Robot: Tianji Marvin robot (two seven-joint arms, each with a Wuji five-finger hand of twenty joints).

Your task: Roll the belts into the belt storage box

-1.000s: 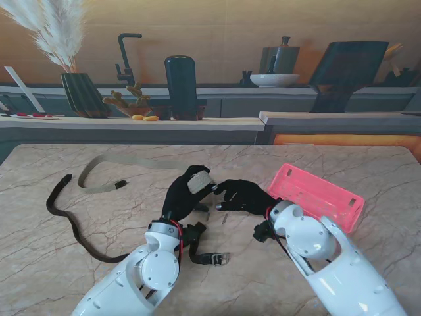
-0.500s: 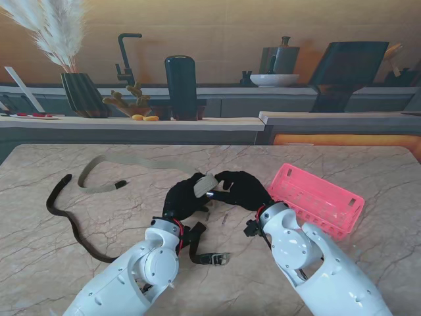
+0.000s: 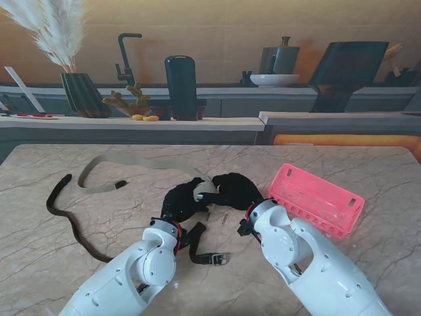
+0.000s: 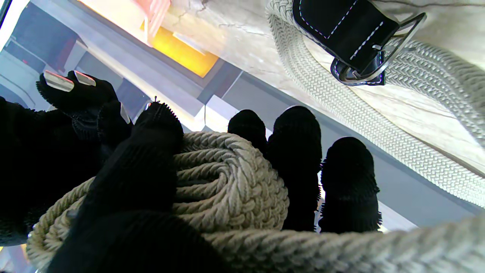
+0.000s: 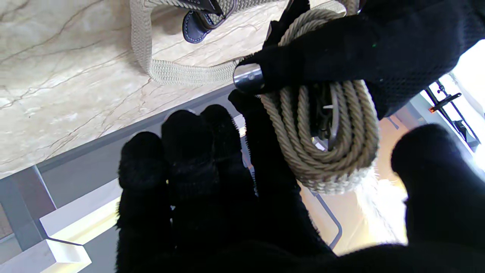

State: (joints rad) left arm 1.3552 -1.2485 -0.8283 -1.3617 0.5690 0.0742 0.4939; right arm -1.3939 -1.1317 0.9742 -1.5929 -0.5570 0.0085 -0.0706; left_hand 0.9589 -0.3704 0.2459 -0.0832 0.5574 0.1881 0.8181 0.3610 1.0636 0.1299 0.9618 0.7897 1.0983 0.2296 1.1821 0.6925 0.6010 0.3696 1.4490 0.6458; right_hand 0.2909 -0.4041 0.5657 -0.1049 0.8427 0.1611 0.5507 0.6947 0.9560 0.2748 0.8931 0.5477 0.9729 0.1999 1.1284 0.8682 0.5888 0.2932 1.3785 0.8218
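Two black-gloved robot hands meet over a marble counter, just to the left of the pink belt storage box, which lies with its long axis running from far left to near right. From the stand's view the left hand and right hand touch around a small pale roll, the beige woven belt; its loose tail runs left and away from the box, then loops back to a dark end. A dark brown belt snakes across the counter still farther left of the box, and a black belt with a metal buckle lies nearer to me, partly hidden by the left arm. The left wrist view shows what the stand cannot: the belt coiled in a tight spiral, the left hand's fingers clenched around it, and the tail's black leather buckle end on the marble. The right wrist view shows the coil from its spiral side, with the right hand's fingers and thumb spread either side; whether they press it cannot be told.
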